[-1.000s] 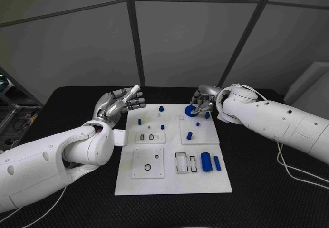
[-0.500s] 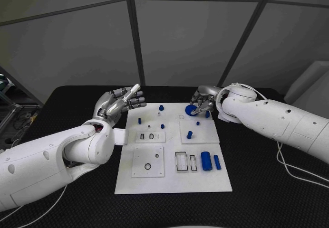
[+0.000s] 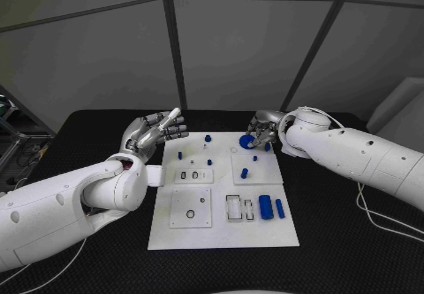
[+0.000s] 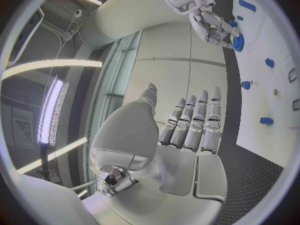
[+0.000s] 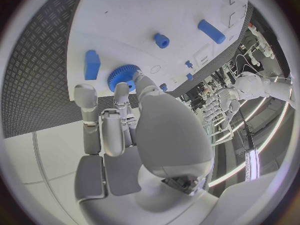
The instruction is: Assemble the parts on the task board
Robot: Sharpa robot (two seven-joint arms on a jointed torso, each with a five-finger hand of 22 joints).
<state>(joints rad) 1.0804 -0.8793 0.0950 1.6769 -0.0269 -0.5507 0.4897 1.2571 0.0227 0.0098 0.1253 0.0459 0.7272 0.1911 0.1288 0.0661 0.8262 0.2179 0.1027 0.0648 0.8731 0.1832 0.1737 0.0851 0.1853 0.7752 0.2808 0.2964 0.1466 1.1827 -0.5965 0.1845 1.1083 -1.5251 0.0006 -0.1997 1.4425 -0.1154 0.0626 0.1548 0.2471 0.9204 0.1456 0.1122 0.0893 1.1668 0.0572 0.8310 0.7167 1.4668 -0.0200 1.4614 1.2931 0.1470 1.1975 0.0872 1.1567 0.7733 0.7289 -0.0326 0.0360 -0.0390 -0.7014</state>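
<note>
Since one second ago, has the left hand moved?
No. In the head view the left hand hovers open beside the task board's far left corner, in the same place against the board edge as before.

Probably a lab: grey partition panels [image 3: 238, 55], black table [image 3: 106, 122].

No text, label, brand, number or sign can be read anywhere in these views: the marks on the white task board are only outlines and recesses, not writing.
</note>
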